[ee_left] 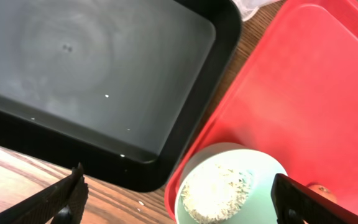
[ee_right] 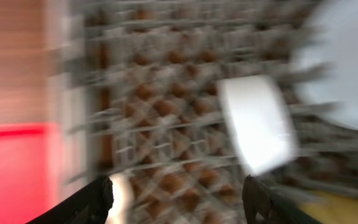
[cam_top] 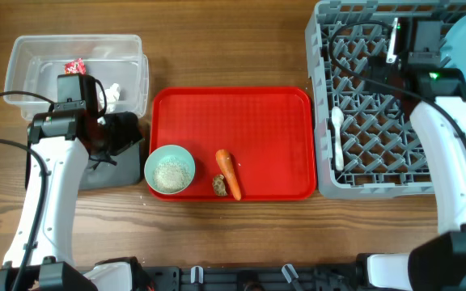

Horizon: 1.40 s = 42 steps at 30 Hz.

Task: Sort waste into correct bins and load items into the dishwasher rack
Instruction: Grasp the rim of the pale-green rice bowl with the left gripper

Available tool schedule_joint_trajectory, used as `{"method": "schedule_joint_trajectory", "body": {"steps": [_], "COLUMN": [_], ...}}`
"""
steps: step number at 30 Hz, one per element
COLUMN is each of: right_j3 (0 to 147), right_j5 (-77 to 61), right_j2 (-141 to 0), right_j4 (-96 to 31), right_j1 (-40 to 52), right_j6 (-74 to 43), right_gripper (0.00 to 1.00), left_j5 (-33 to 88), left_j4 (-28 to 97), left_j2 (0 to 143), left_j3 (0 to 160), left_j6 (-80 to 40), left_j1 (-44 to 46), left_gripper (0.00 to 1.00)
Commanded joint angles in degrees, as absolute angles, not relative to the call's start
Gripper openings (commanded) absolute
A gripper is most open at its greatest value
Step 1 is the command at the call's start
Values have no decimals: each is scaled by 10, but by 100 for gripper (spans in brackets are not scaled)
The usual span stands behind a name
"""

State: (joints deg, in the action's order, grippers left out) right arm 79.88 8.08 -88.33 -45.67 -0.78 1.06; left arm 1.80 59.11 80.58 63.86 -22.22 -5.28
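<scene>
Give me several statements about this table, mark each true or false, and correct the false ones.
1. The mint green bowl holds white rice. True.
2. The white spoon lies in the dishwasher rack. True.
3. The carrot lies in the dishwasher rack. False: it lies on the red tray, beside the brown lump.
4. The snack wrapper is on the red tray. False: it is in the clear tub.
5. The left gripper grips the mint green bowl. False: its jaws stand wide open, holding nothing.
</scene>
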Motion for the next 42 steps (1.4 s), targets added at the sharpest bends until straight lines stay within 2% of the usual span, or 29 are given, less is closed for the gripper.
{"method": "schedule_joint_trajectory", "body": {"steps": [1, 11, 21, 29, 34, 39, 41, 42], "right_j3": [802, 801, 801, 801, 801, 801, 801, 801], "right_j5": [-101, -104, -104, -104, -104, -104, -104, -104], "right_j2": [-874, -878, -879, -879, -879, -879, -879, -879], "right_j4": [-498, -530, -528, -530, -528, -528, -527, -528], "right_j1": [10, 72, 77, 77, 77, 77, 77, 77], "right_j6": [-4, -2, -2, -2, -2, -2, -2, -2], "right_gripper": [69, 69, 69, 70, 70, 70, 70, 70], "left_j5": [40, 38, 38, 22, 12, 10, 10, 10], "left_j4": [588, 563, 496, 458, 456, 456, 456, 456], "left_j2": [807, 809, 880, 949, 980, 985, 985, 985], "left_j3": [640, 618, 577, 577, 577, 577, 577, 577], "left_j6": [-230, -279, -327, -327, -327, -327, -327, -327], "left_j1": [-17, 109, 200, 251, 252, 253, 253, 252], "left_gripper": [95, 93, 90, 80, 66, 28, 20, 11]}}
